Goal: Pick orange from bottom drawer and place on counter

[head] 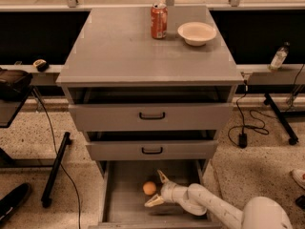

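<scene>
Item 1. Grey drawer cabinet, seen from in front and a little above.

Item 2. counter surface (119, 51): flat grey top. It carries a red soda can (159, 20), upright at the rear, and a white bowl (197, 33) just to the right of it (the two stand apart).

Item 3. Two upper drawers, each with a black handle: the top drawer (152, 116) and the middle drawer (152, 150), both pulled out a little.

Item 4. bottom drawer (124, 194): pulled well out, a plain grey tray open to view.

Item 5. orange (149, 188): small and round, lying on the floor of the bottom drawer near its middle.

Item 6. gripper (155, 190): down inside the bottom drawer on the end of a white arm (209, 206) that reaches in from the lower right. Jaws spread wide, one pale finger above and behind the orange and one below and in front, so the fruit sits between them (whether either finger touches it, I cannot tell).

Item 7. Surroundings: speckled floor; a clear bottle (279, 57) on the ledge to the right; a black cable (243, 128) trailing beside the cabinet.
</scene>
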Tool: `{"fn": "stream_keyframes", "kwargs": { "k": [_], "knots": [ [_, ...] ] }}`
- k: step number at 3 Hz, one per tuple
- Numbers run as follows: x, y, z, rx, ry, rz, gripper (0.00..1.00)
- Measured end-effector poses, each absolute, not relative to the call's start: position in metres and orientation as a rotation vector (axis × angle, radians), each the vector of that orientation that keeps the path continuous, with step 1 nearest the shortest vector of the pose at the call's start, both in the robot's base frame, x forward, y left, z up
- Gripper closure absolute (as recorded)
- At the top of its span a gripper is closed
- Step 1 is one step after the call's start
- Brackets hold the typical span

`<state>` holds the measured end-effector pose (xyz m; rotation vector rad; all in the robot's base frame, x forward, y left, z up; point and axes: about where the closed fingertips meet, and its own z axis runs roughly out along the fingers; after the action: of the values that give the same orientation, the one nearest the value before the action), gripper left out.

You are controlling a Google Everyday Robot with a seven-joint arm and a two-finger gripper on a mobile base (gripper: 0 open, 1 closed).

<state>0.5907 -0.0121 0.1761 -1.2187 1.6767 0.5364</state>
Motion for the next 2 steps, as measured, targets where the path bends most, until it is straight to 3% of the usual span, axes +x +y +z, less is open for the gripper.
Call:
{"fn": "stream_keyframes", "kwargs": {
  "k": [1,2],
  "knots": [
    [0.593,-0.006,0.143,-1.212,1.707,0.567,0.00],
    [0.596,0.000,0.125,-1.187,1.724,0.612,0.16]
  ]
}}
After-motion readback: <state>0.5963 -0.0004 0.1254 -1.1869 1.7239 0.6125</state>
